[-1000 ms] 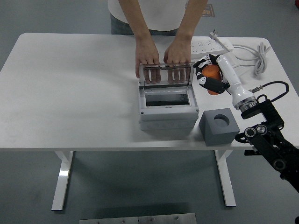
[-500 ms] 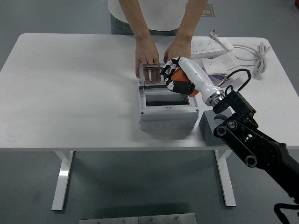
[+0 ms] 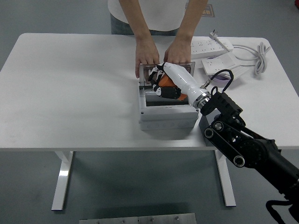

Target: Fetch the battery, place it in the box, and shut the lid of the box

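A: What has changed over the last second?

B: The white-shelled right hand (image 3: 161,87) was out to the right of the grey plastic box (image 3: 167,109), off beside the white power strip (image 3: 211,45). It has swung left, and now sits over the box's open top with the orange battery (image 3: 167,87) clutched in its curled black fingers (image 3: 162,92).

A: So the battery is not in yet?

B: It is over the opening, perhaps dipping into it; I cannot tell whether it touches the bottom. I judge the fetching done and the placing under way; the release remains, then the lid.

A: What is around the hand, from left to right?

B: To its left the white counter (image 3: 70,88) lies bare, well clear. Directly behind it the person's two hands (image 3: 147,55) hold the clear hinged lid (image 3: 150,74) upright, just beyond the fingers. Right of the wrist, the dark grey block with the round hole (image 3: 204,125) is mostly hidden by the black forearm.

A: Room to move?

B: The box walls hem the hand in closely and the lid bounds it behind, so straight up looks the freest way out.
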